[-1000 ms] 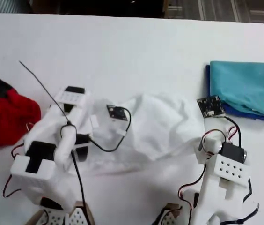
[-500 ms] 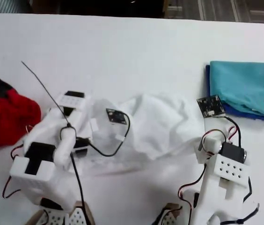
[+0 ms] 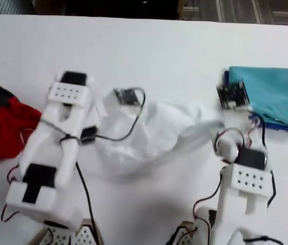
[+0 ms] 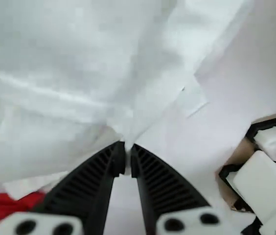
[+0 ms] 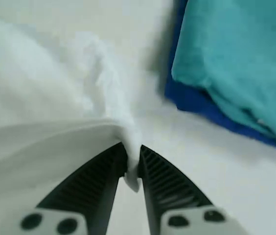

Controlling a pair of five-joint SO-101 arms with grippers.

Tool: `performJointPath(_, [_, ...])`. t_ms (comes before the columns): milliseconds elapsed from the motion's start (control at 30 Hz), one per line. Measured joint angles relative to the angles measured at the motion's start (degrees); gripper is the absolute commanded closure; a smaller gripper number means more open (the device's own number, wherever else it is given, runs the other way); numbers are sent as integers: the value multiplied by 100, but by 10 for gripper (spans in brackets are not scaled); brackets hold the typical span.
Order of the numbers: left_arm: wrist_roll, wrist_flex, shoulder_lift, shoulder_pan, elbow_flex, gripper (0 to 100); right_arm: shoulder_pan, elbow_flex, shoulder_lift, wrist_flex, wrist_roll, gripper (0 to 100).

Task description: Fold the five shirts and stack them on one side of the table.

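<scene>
On your desk (image 3: 159,46), the white shirt (image 3: 154,130) sprawls mid-frame, unfolded. At right, the teal shirt (image 3: 274,94) sits folded on the blue shirt (image 3: 287,126). At left, the red shirt (image 3: 1,127) lies crumpled. The fingers of your left gripper (image 4: 126,149) and right gripper (image 5: 132,152) each clamp white fabric.

The red shirt (image 3: 3,125) runs off the 9 o'clock edge. The blue shirt (image 3: 276,124) lies mostly beneath the teal shirt (image 3: 271,94) (a thin rim peeks out). The left arm (image 3: 57,132) covers the white shirt (image 3: 154,130) at its 9 o'clock end, and its base is cut off at 6 o'clock.
</scene>
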Motion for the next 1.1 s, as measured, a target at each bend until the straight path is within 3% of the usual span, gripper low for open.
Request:
performJointPath(267, [484, 88, -1301, -290, -273, 974, -18, -3332, 2488, 905, -264, 978])
performJointPath(467, [721, -70, -2444, -870, -273, 974, 9, -6734, 4633, 3068, -703, 978])
performJointPath(667, [949, -290, -3455, -1204, -273, 974, -281, -9864, 4967, 4413, -765, 978])
performJointPath(867, [1415, -695, -4255, -1301, -281, 974, -721, -10629, 4756, 4448, -800, 978])
performJointPath(1100, [1741, -1327, -5204, -1319, -281, 974, -1327, -10752, 3429, 4448, -791, 978])
